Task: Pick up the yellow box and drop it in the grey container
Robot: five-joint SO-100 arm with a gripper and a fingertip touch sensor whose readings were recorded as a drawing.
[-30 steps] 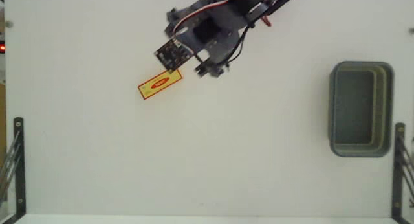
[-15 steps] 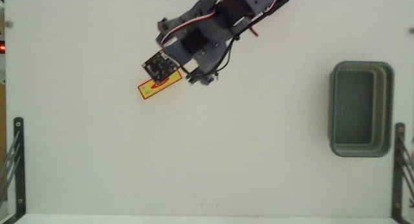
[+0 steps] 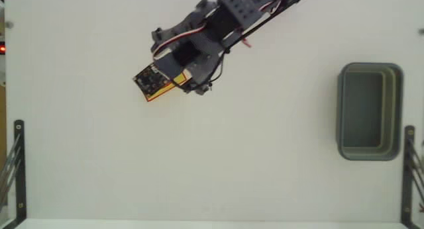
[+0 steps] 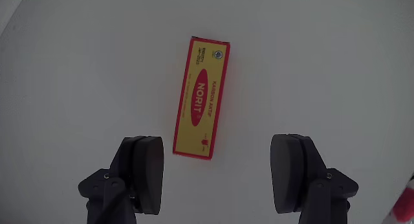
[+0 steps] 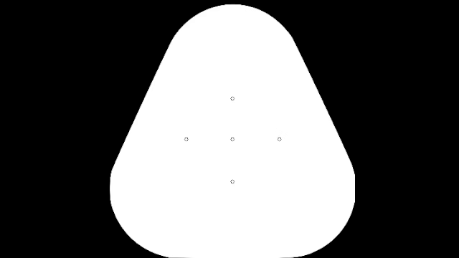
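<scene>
I see the white tabletop (image 3: 199, 163) with the grey container (image 3: 368, 153) against its right edge in the fixed view, well apart from the arm near the top edge. My gripper (image 4: 218, 167) hangs spread wide above the yellow box (image 4: 201, 97), which lies flat on the tabletop. Its near end sits between the fingers (image 4: 147, 169), closer to the left one, so I judge the closing should catch the box across its narrow width.

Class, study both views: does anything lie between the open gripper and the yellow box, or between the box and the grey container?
Nothing visible does. The gripper is open above the yellow box, and only bare table separates it from the grey container.
</scene>
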